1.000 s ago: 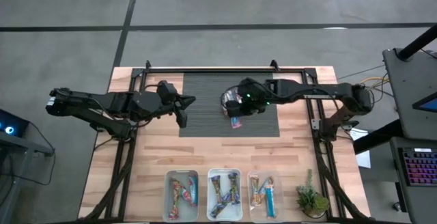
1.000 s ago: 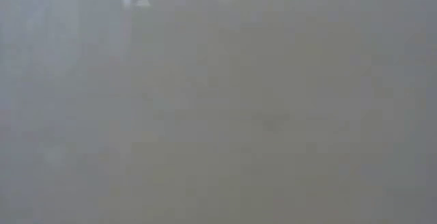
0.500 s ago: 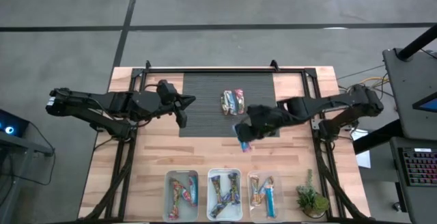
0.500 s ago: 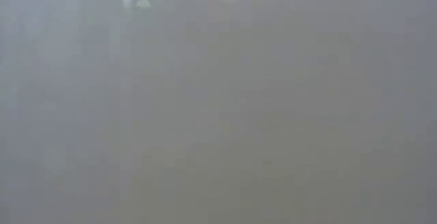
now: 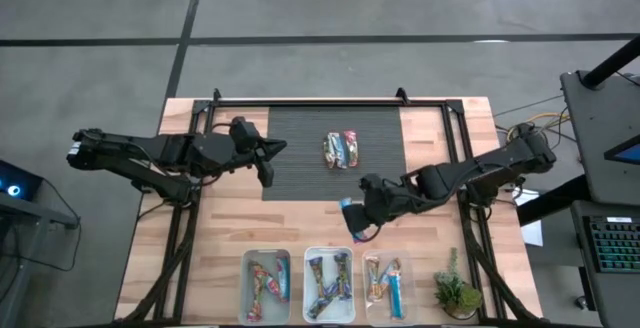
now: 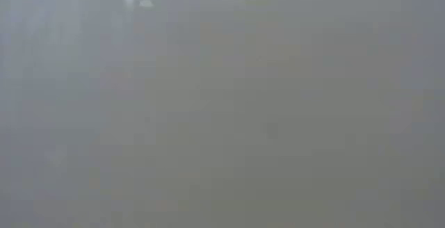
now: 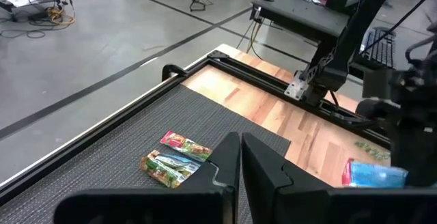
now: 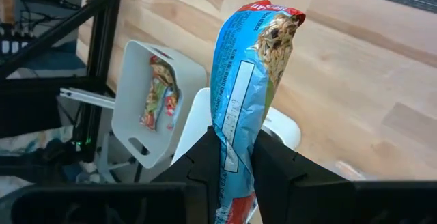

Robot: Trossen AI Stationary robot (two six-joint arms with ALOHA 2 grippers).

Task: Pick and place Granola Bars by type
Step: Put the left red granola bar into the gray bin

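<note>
We see a pale wooden desk [image 5: 230, 223] on grey concrete floor, with a ribbed dark mat [image 5: 300, 138] at frame centre holding three glossy granola bars [image 5: 341, 150]. Just right of centre, the right tool [image 5: 357, 220] pinches a crinkly blue bar [image 8: 242, 87] above three clear bins [image 5: 327, 284]. The left tool [image 5: 266, 165], fingers pressed together, hovers centre-left.

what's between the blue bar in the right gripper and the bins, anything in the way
Nothing visible. The right gripper holds the blue bar over bare wood, with the three clear bins just ahead along the table's near edge. The three bars on the mat lie behind it, and the left gripper waits off to the side.
</note>
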